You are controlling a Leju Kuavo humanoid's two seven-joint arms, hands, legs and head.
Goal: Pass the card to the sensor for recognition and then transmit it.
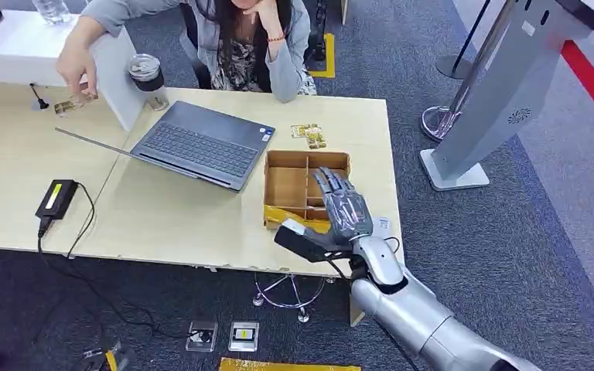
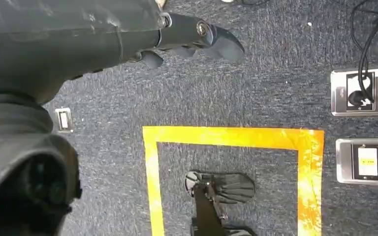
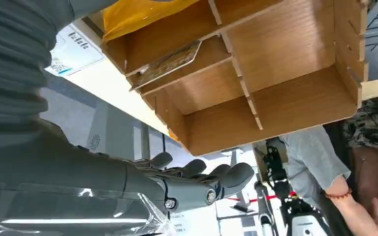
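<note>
My right hand (image 1: 340,207) hovers over the near right part of a wooden divided box (image 1: 305,157) on the desk, fingers spread and holding nothing. The right wrist view shows a patterned card (image 3: 170,63) lying in one compartment of the box (image 3: 295,98), with my fingers (image 3: 202,178) apart from it. More small cards (image 1: 310,135) lie on the desk just beyond the box. My left hand (image 2: 192,37) hangs over the carpet with nothing in it. A black device (image 1: 56,198) with a yellow-green label sits at the desk's left.
A person sits behind the desk; one of their hands holds a card (image 1: 73,104) at the far left. An open laptop (image 1: 201,145) lies left of the box, a cup (image 1: 147,75) behind it. A grey kiosk stand (image 1: 503,93) rises on the right. Yellow wrapping (image 1: 294,216) fills the box's near edge.
</note>
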